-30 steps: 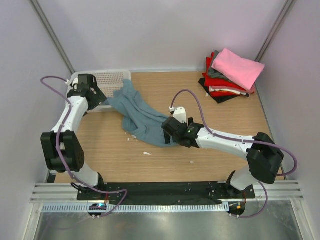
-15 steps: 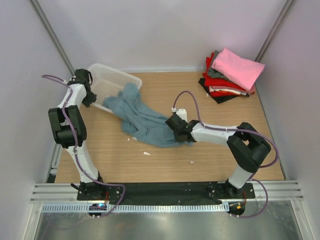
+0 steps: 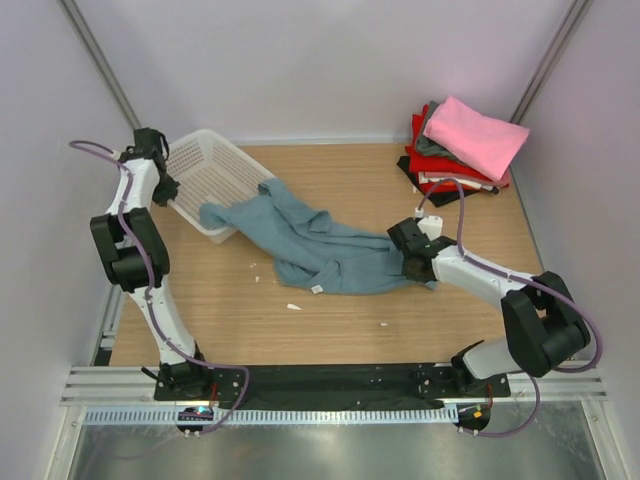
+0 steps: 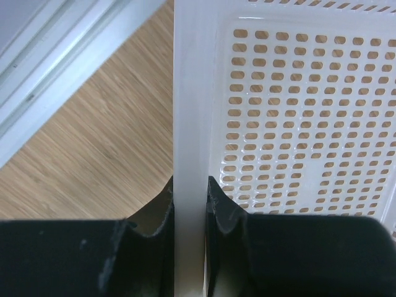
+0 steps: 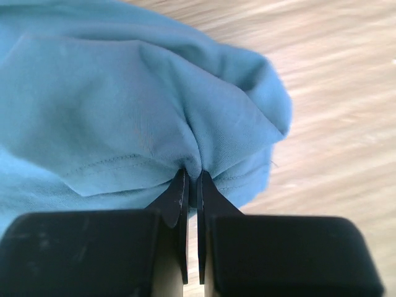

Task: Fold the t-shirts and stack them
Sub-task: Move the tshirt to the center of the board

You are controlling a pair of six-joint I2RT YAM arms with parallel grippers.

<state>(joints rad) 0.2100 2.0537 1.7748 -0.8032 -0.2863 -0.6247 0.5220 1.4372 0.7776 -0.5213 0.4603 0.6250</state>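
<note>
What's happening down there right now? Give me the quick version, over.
Left tool shut on white basket rim. Right tool shut on teal t-shirt, lying unfolded. Shirt's far end overlaps basket's edge.

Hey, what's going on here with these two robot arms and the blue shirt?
The left hand is clamped on the rim of a white basket, which looks tipped up at the far left of the wooden table. The right hand pinches a fold of a crumpled blue shirt that lies across the table, one end against the basket. A pile of folded shirts sits in the far right corner. The blue shirt is not yet folded.
</note>
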